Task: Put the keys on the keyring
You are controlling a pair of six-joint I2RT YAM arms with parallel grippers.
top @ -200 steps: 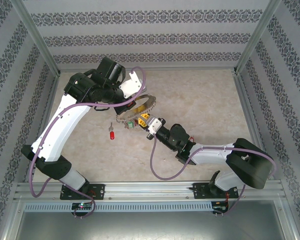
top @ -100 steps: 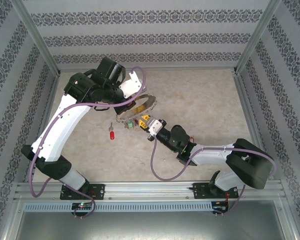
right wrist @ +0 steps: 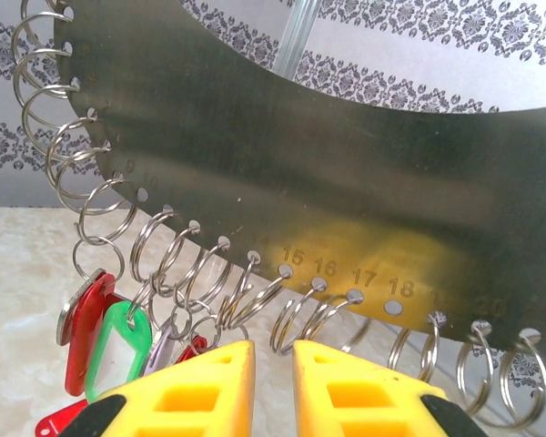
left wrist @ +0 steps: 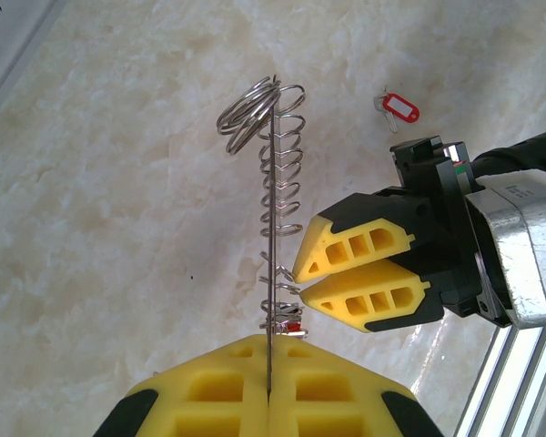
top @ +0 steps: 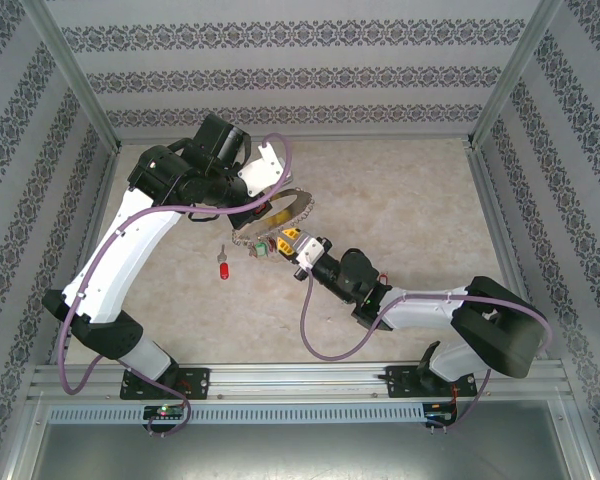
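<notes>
Left pincer [left wrist: 269,357] clamped on the keyring [left wrist: 270,228] edge, holding it upright over the tabletop [left wrist: 118,228]; right pincer [right wrist: 273,355] narrowly apart, nothing seen between.
Right tips sit just under the keyring's small rings [right wrist: 251,296], probably lining up 1 ring for threading. 2 red keys lie loose, well apart from the keyring; a red tag [right wrist: 84,328] hangs on each.

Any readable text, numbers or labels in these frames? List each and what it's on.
"15" - keyring plate, stamped by a ring hole
"16" - same, next hole
"17" - same
"18" - same
Further numbers on the plate: too blurred.
Label window on a red key tag: too small to read.
</notes>
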